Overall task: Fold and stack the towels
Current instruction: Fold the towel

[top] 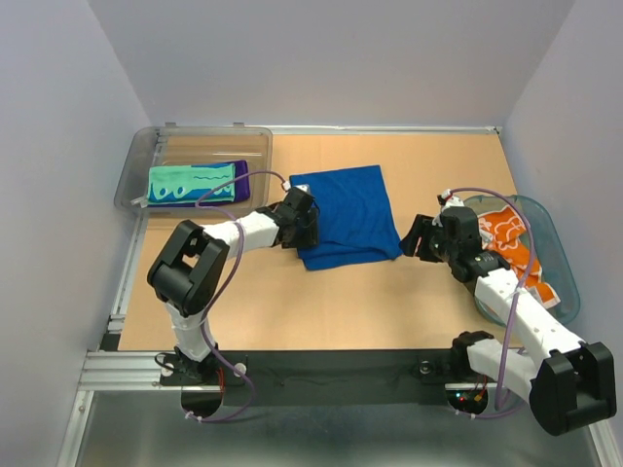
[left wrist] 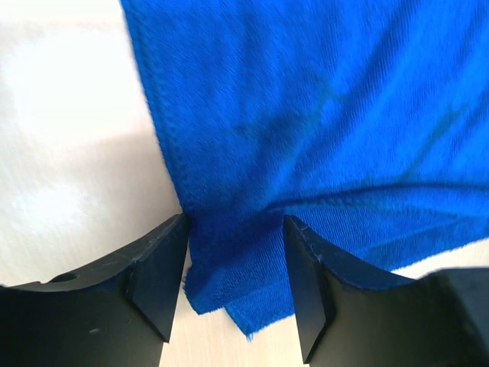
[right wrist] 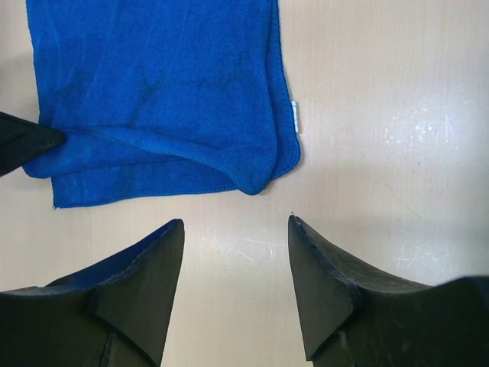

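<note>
The royal blue towel point(top: 346, 214) lies in the middle of the table with its near edge folded over. My left gripper point(top: 304, 230) is at its near left corner. In the left wrist view the jaws point(left wrist: 234, 229) stand apart, with that corner of the blue towel point(left wrist: 306, 115) lying between them. My right gripper point(top: 415, 237) is just off the near right corner; it point(right wrist: 236, 223) is open over bare table, a little short of the blue towel point(right wrist: 153, 99). The mint green towel point(top: 190, 183) lies folded on the purple towel point(top: 240, 179). The white and orange towel point(top: 513, 245) lies bunched at the right.
A clear grey bin point(top: 136, 165) at the back left holds the green and purple towels. A teal oval basket point(top: 563, 268) at the right edge holds the white and orange one, partly under my right arm. Grey walls close in the table on three sides.
</note>
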Robot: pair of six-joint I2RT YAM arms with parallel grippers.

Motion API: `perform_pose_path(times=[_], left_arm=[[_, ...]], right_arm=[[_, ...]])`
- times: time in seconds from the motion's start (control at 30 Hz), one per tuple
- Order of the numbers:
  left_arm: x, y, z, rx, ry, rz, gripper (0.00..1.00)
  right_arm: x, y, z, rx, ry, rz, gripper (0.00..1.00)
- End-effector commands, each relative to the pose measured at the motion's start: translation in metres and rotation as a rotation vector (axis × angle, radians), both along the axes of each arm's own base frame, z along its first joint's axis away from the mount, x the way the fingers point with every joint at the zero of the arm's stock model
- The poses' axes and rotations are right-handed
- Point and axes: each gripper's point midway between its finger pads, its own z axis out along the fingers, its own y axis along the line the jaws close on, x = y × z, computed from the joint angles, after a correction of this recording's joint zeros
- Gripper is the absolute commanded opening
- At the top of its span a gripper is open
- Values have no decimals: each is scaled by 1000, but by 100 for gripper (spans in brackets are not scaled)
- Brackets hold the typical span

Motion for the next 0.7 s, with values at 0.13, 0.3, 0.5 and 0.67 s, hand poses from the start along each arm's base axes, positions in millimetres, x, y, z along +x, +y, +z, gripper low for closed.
perform_pose_path(times=[0.13, 0.3, 0.5, 0.67], left_arm=[[-24, -15, 28, -2, -35, -121, 58], [-31, -11, 37, 46, -64, -118, 58], [-40, -19, 40, 79, -82, -173, 58], [-46, -23, 20, 117, -55, -192, 58]], right_arm=[[6, 5, 10, 12, -53, 30, 62], [4, 9, 9, 24, -45, 48, 62], [2, 10, 4, 24, -31, 59, 62], [0, 12, 4, 32, -26, 72, 62]])
